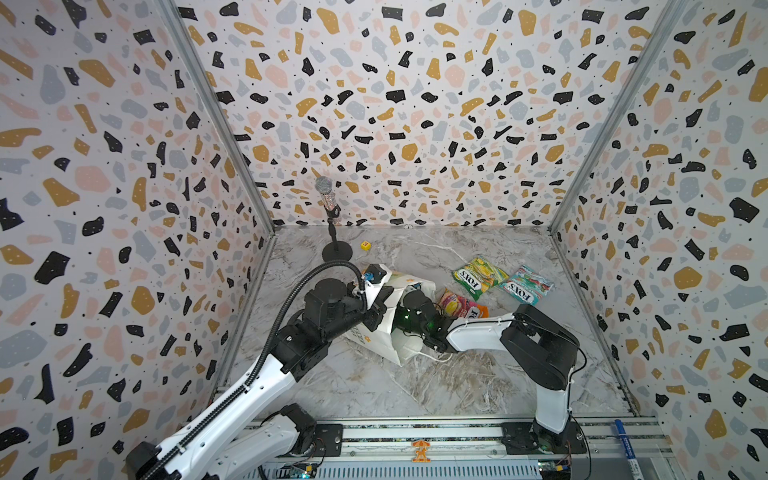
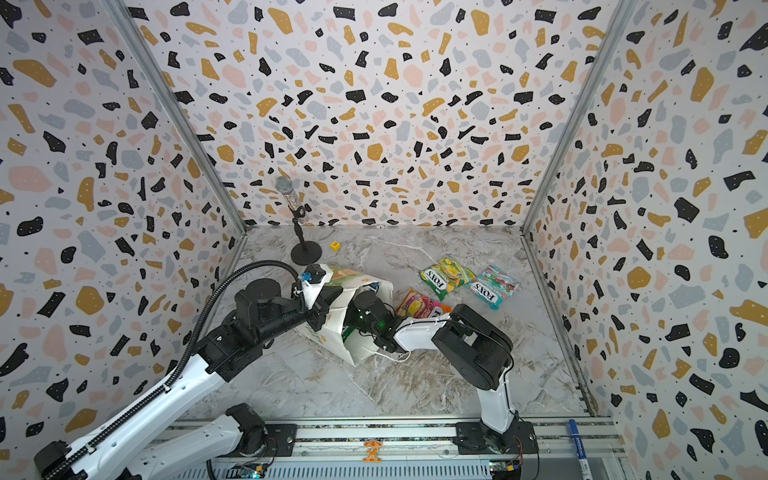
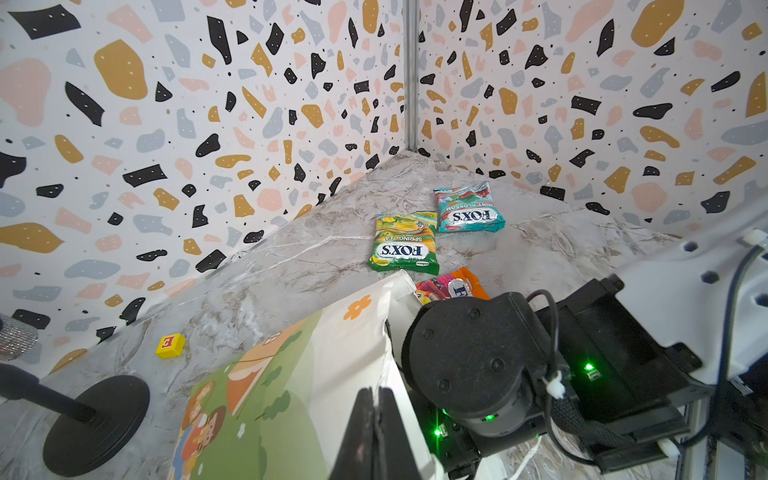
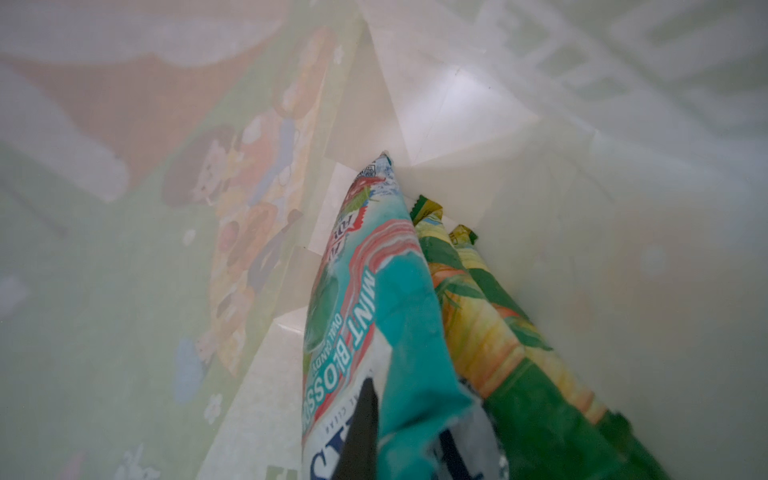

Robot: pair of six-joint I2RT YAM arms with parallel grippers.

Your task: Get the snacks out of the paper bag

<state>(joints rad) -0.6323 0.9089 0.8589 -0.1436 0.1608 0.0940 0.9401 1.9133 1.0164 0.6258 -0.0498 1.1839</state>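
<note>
The white paper bag (image 1: 399,340) (image 2: 353,345) lies on its side, mouth toward the right. My left gripper (image 3: 380,415) is shut on the bag's (image 3: 291,374) upper edge. My right arm reaches into the mouth, so its gripper is hidden in both top views. Inside the bag, my right gripper (image 4: 399,436) is shut on a teal snack pouch (image 4: 374,291). Two green-yellow snack pouches (image 4: 478,324) lie beside it. Three snacks lie on the table: a green-yellow one (image 1: 479,276) (image 3: 405,243), a teal one (image 1: 525,286) (image 3: 467,208), and an orange-pink one (image 1: 459,307) (image 3: 451,286) next to the bag's mouth.
A microphone on a round black stand (image 1: 336,251) stands at the back left, with a small yellow cube (image 1: 365,245) beside it. Patterned walls close in three sides. A blue marker (image 1: 623,440) lies on the front rail.
</note>
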